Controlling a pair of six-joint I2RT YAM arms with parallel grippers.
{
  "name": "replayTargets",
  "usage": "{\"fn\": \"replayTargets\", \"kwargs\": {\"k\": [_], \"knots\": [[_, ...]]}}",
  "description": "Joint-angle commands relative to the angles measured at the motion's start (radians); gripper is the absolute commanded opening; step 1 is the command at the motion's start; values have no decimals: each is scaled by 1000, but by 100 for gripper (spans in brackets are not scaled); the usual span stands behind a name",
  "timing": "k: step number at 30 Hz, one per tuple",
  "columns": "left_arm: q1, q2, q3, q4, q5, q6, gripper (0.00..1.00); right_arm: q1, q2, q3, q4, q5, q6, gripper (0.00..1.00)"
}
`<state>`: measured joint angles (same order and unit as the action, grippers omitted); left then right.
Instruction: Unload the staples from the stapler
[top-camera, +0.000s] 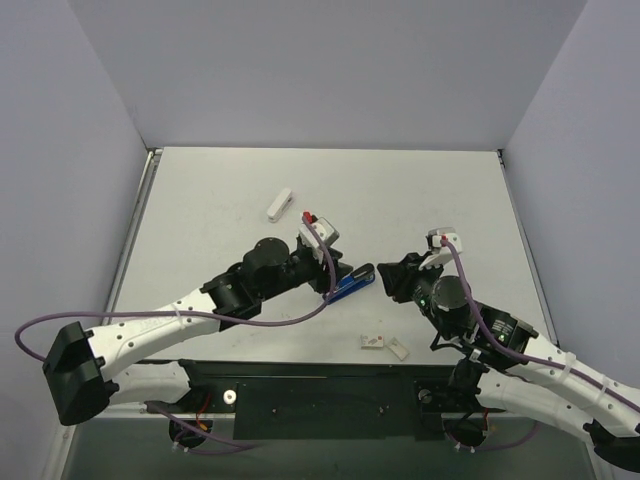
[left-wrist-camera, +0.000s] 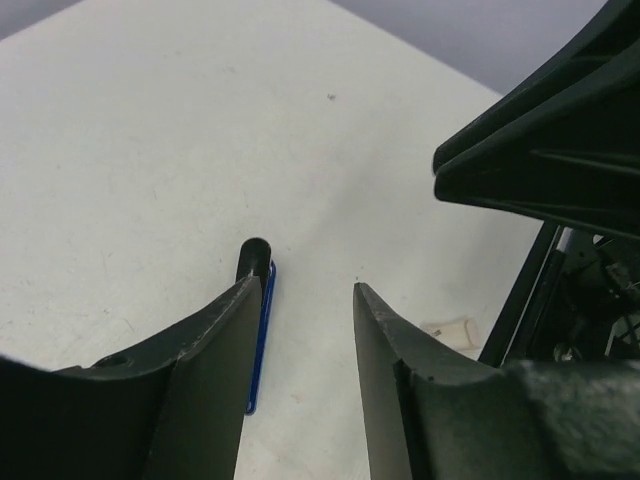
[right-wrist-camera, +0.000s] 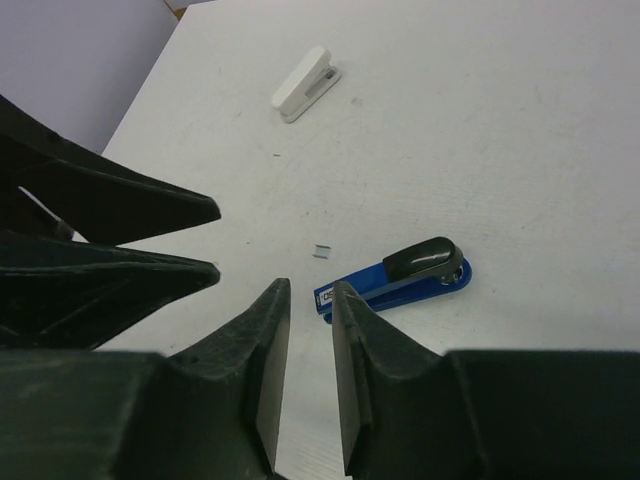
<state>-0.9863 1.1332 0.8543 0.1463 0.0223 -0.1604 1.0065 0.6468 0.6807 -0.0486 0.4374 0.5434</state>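
Note:
The blue stapler with a black top lies closed on the table between my two grippers. In the left wrist view it lies partly behind the left finger. My left gripper is open and empty. My right gripper is open and empty, its tips well above the table. A tiny staple bit lies just left of the stapler. Two pale staple strips lie near the front edge; one shows in the left wrist view.
A white stapler lies farther back on the table. The two grippers face each other closely; the left gripper's fingers fill the left of the right wrist view. Grey walls enclose the table.

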Motion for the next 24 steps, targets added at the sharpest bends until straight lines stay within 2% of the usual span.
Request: {"fn": "replayTargets", "kwargs": {"k": [1,3,10,13,14,24], "knots": [[5,77,65,5,-13,50,57,-6,-30,23,-66,9,-7,23],[8,117,72,16,-13,71,60,-6,-53,20,-92,8,-5,27],[51,332,190,-19,22,119,63,-6,-160,14,-203,-31,9,44],[57,442,265,-50,30,153,75,-6,-205,14,-247,-48,13,48],[58,465,278,-62,30,156,75,-8,-213,14,-257,-52,15,50],[84,740,492,-218,96,249,76,-6,-259,31,-339,-109,10,53]]}}
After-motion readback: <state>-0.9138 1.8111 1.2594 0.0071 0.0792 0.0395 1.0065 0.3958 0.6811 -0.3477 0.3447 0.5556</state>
